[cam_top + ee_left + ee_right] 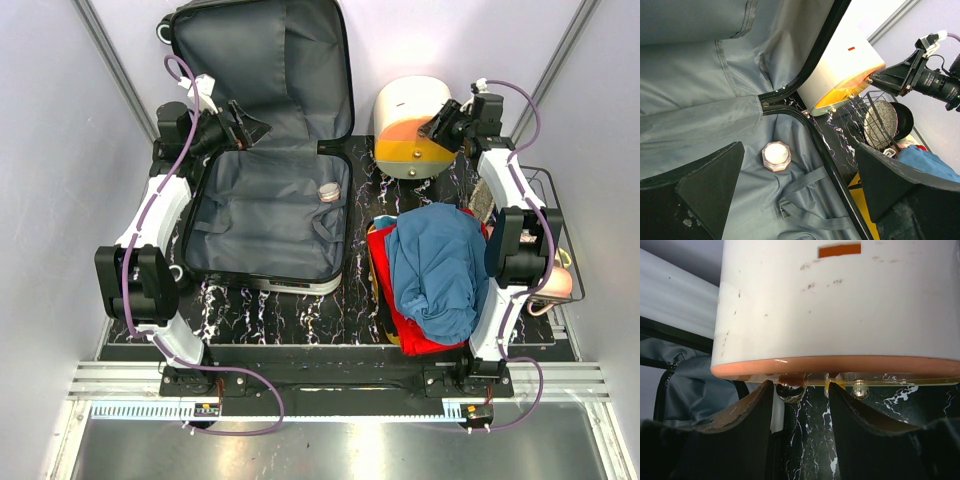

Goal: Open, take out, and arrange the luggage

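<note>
The luggage (265,215) lies open at the table's left, grey lining up, its lid (260,65) propped at the back. A small octagonal jar (328,190) with a white top sits in the lower half near the right rim; it also shows in the left wrist view (776,155). My left gripper (245,128) is open and empty, hovering over the hinge area, and its wrist view (800,165) looks down on the jar. My right gripper (437,127) is open at the front of the white-and-orange drawer box (412,125), its fingers astride a chrome knob (791,388).
A blue garment (437,265) lies over red cloth (420,335) on an orange tray (383,300) at the right. A wire rack (545,200) with pans stands at the far right, a pink cup (560,283) in it. A loose strap with a buckle (805,200) lies in the lining.
</note>
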